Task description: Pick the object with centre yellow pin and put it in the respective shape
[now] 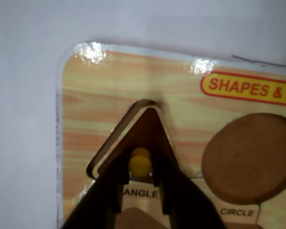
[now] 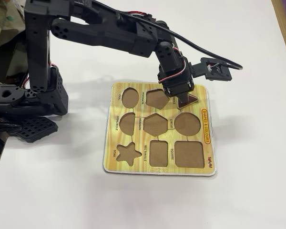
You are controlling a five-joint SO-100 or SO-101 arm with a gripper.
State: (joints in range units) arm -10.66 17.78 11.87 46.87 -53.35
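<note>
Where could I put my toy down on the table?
Bare white table lies right of and in front of the puzzle board. It's crowded left of the board by the robot's base, and where the pincer holds the triangle.

The puzzle board (image 1: 109, 81) under the claw (image 1: 141, 183) has a glossy yellow wood-grain print that throws glare at its corner. The triangle (image 1: 143, 131) between the black matt plastic fingers is dark red with a pale border; its knob (image 1: 140, 164) is smooth yellow. The table (image 2: 257, 191) is plain matt white.
</note>
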